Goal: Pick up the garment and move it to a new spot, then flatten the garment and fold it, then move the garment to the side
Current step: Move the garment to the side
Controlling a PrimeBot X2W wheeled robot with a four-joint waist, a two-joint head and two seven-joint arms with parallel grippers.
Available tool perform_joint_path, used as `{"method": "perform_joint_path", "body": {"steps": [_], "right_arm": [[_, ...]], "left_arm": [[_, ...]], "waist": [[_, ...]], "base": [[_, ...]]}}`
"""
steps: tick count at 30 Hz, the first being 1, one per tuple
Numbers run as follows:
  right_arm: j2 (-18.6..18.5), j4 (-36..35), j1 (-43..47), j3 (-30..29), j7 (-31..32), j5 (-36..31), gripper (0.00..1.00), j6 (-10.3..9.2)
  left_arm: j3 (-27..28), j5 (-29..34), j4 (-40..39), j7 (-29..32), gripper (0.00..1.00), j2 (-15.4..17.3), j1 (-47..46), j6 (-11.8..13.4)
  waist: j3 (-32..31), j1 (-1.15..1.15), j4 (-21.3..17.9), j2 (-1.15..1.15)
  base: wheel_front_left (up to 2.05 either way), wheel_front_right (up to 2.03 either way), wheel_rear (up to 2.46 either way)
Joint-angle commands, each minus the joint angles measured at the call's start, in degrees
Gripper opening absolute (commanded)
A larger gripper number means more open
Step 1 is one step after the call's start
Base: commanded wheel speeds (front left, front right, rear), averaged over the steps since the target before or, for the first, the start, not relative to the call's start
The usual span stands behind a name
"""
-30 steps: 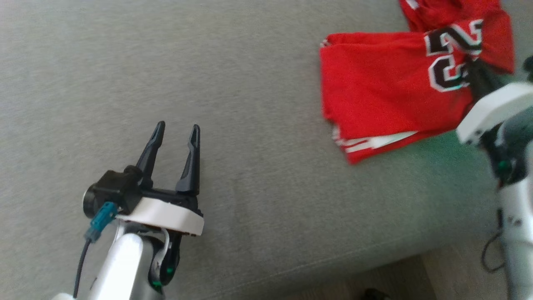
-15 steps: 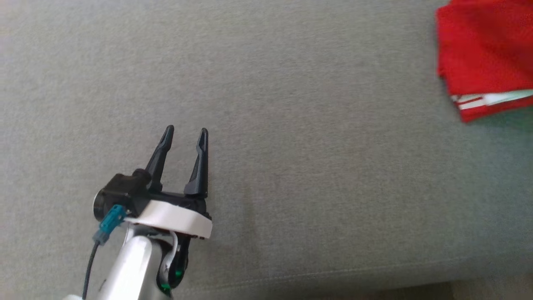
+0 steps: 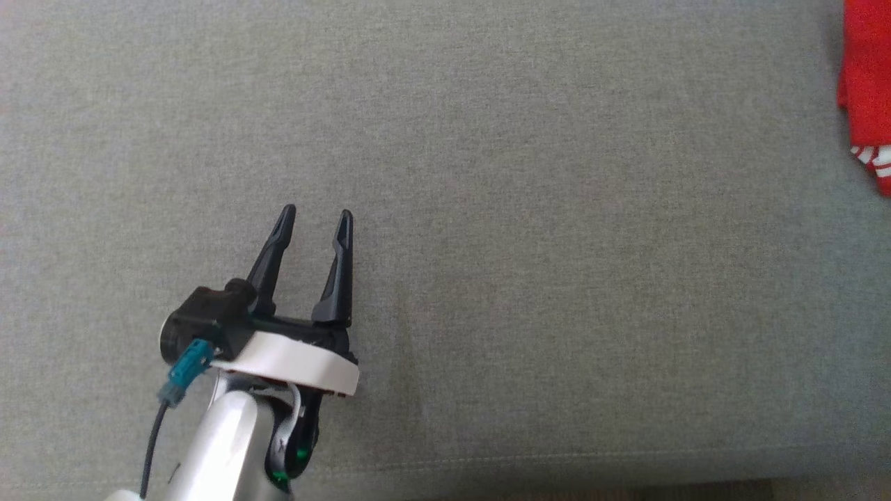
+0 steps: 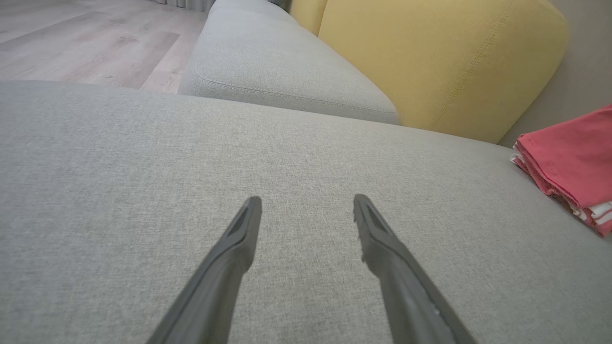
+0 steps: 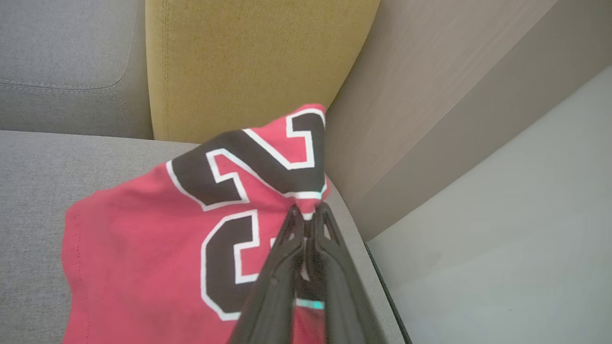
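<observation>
The garment [image 5: 143,248] is a folded red jersey with black, white-edged numbers. It lies near the right end of the grey sofa seat [image 3: 557,278], and my right gripper [image 5: 308,212] is shut on its edge. A strip of the garment [image 3: 866,90] shows at the head view's right edge, and its folded stack [image 4: 569,162] sits at the right of the left wrist view. Far from it, my left gripper [image 3: 317,217] hovers open over bare seat fabric at the lower left; nothing lies between its fingers [image 4: 248,224].
A yellow back cushion [image 4: 440,62] stands behind the seat, with another grey cushion [image 4: 267,62] beside it. A beige panel [image 5: 430,95] and pale floor [image 5: 526,239] border the sofa's right end. The seat's front edge [image 3: 557,466] runs along the head view's bottom.
My right gripper has carried the garment toward the head view's right edge and the right arm has left that picture. The left gripper stays open, about where it was.
</observation>
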Motion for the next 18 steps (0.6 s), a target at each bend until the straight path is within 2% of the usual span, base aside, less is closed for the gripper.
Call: {"method": "perform_joint_path", "body": {"steps": [1, 4, 6, 7, 8, 18], "right_arm": [[-2.3, -2.8, -1.5, 0.4, 0.0, -0.5, 0.00, 0.37], [-2.4, -3.8, -1.1, 0.7, 0.0, -2.7, 0.00, 0.37], [-1.8, -4.4, -0.8, 0.3, 0.1, -4.2, 0.43, 0.37], [-1.5, -4.6, -0.6, 0.1, 0.3, -5.0, 0.80, 0.37], [-1.2, -5.0, -0.5, 0.0, 0.3, -5.7, 1.00, 0.37], [1.8, -7.2, 0.3, -0.9, -0.1, -8.4, 1.00, 0.37]], "left_arm": [[1.5, -0.2, -2.1, -0.7, 1.00, -0.1, -1.7, -0.2], [1.6, -0.2, -2.1, -0.7, 1.00, -0.2, -1.8, -0.2], [1.6, -0.1, -2.0, -0.7, 1.00, -0.2, -1.9, -0.3], [1.6, -0.1, -2.0, -0.7, 1.00, -0.2, -2.0, -0.3], [1.7, 0.0, -1.9, -0.7, 1.00, -0.2, -2.0, -0.3], [2.0, 0.4, -1.4, -0.7, 1.00, -0.3, -2.1, -0.7]], "waist": [[0.2, 0.00, 0.0, 0.00], [0.5, 0.00, -0.1, 0.00], [0.6, 0.00, -0.2, 0.00], [0.6, 0.00, -0.3, 0.00], [0.6, 0.00, -0.4, 0.00], [0.4, 0.00, -1.1, 0.00]], "base": [[0.00, 0.00, 0.00], [0.00, 0.00, 0.00], [0.00, 0.00, 0.00], [0.00, 0.00, 0.00], [0.00, 0.00, 0.00], [0.00, 0.00, 0.00]]}}
